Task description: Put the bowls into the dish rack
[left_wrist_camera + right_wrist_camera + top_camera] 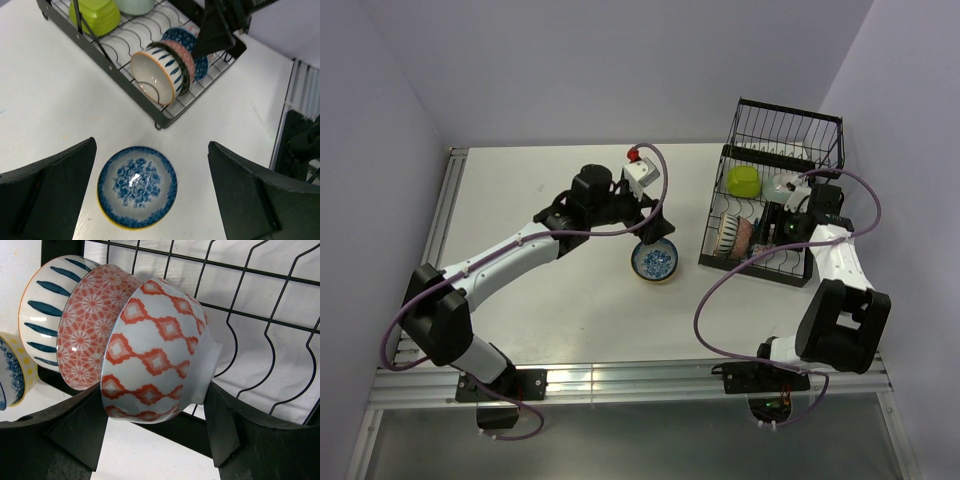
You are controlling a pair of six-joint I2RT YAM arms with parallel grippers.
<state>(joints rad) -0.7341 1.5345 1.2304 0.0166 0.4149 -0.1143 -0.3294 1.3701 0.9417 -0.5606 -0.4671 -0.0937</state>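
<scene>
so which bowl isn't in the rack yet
The blue flowered bowl, upright on the table beside the dish rack. The striped bowl, the red flowered bowl and the red diamond bowl stand on edge in it.

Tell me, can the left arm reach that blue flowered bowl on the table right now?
Probably yes. The left fingers hang open well above the bowl, with nothing between them. The rack stands apart from the bowl.

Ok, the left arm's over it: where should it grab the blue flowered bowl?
Probably the rim of the bowl, from straight above, one finger inside, one outside: it sits upright on the table, mouth up, under the open left gripper.
</scene>
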